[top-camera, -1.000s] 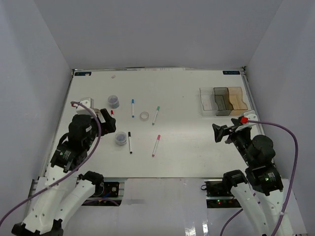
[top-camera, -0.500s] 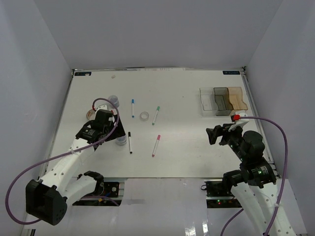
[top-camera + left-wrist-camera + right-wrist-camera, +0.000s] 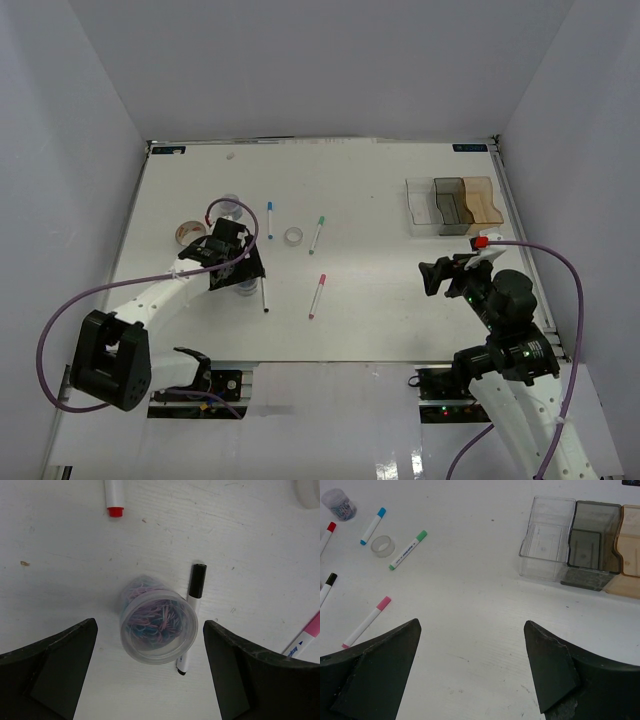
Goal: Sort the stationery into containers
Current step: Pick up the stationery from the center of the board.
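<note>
My left gripper [image 3: 240,272] is open and hovers over a clear tub of coloured paper clips [image 3: 157,627], which sits between its jaws [image 3: 150,625]. A black-capped pen [image 3: 192,612] lies against the tub's right side. A red-capped pen [image 3: 115,500] lies beyond it. Blue [image 3: 269,218], green [image 3: 317,234] and pink [image 3: 317,295] pens and a clear tape roll [image 3: 293,236] lie mid-table. A tan tape roll [image 3: 188,230] lies at the left. The clear [image 3: 422,205], grey [image 3: 452,205] and amber [image 3: 480,200] bins stand at the right. My right gripper [image 3: 440,275] is open and empty [image 3: 472,625].
A second small clear tub [image 3: 231,205] stands behind the left arm and shows in the right wrist view [image 3: 339,504]. White walls close in the table on three sides. Purple cables loop from both arms.
My left arm has swung from the table's left side rightwards to above the paper-clip tub, uncovering the tan tape roll. My right gripper has shifted slightly left.
</note>
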